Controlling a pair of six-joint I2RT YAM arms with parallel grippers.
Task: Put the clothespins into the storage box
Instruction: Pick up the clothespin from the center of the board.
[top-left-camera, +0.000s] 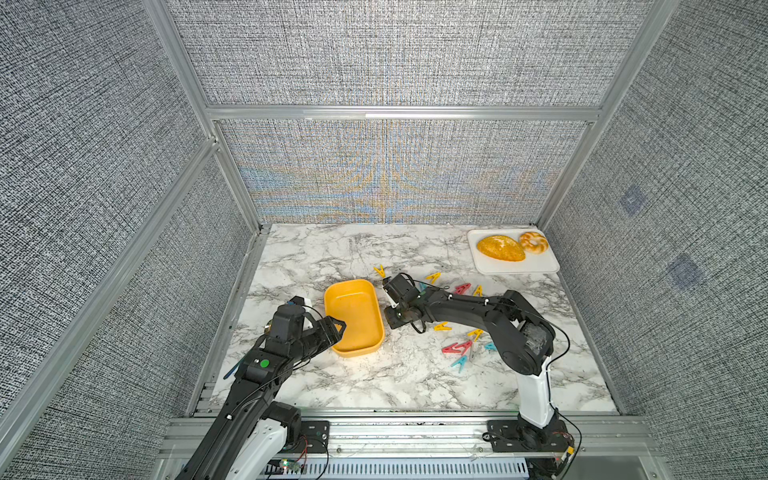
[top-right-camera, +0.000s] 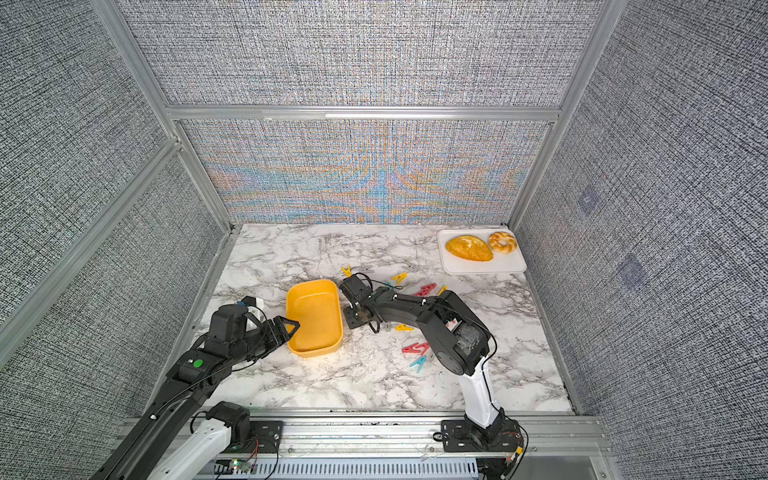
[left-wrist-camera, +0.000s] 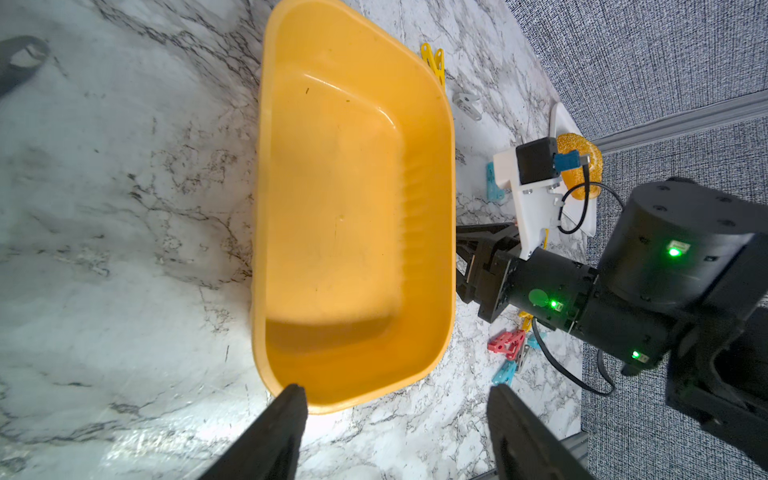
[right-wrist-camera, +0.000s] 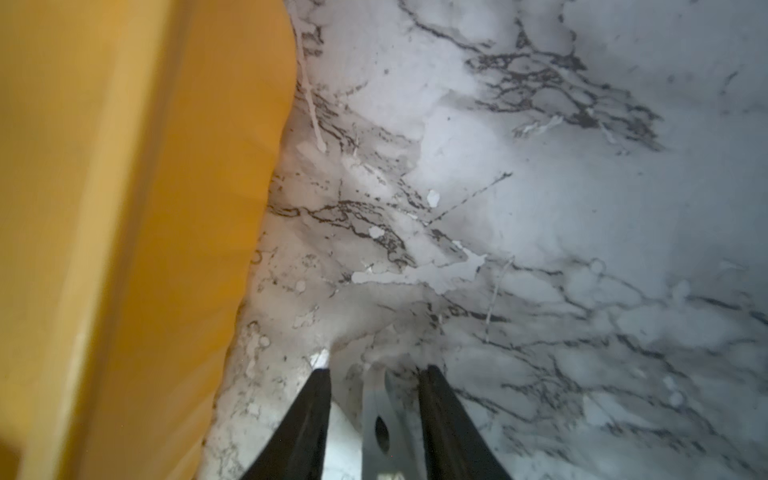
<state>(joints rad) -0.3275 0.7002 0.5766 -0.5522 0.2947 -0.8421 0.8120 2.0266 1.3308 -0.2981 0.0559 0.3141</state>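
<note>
Marble-patterned white tabletop (top-left-camera: 374, 382) filled the lower half of both top views, walled in by grey woven panels. A shallow yellow-orange plastic storage box (top-left-camera: 353, 316) sat left of centre, its long axis running away from the camera, and it was empty. Small A-shaped plastic clothespins (top-left-camera: 457, 347) in yellow, red and teal lay scattered to the right of it, all on the right arm's side. The right gripper (top-left-camera: 392, 319) was low at the table, just beside the box's right wall. The left gripper (top-left-camera: 337, 327) hovered over the box's lower-left rim. A flat white tray (top-left-camera: 515, 270) with bread sat in the upper right corner.

From the left wrist, the left gripper (left-wrist-camera: 399, 411) was spread wide and held nothing, with the box's (left-wrist-camera: 345, 208) near end just beyond its tips.

From the right wrist, a grey plastic clothespin (right-wrist-camera: 380, 428) lay between the right gripper's (right-wrist-camera: 374, 370) black fingers (right-wrist-camera: 440, 407), lengthwise along them. One finger touched it and a sliver of table showed at the other, so I judged it bracketed but not yet clamped. The box wall (right-wrist-camera: 124, 208) rose just beside it, so the carry would be short, up and over that wall.
</note>
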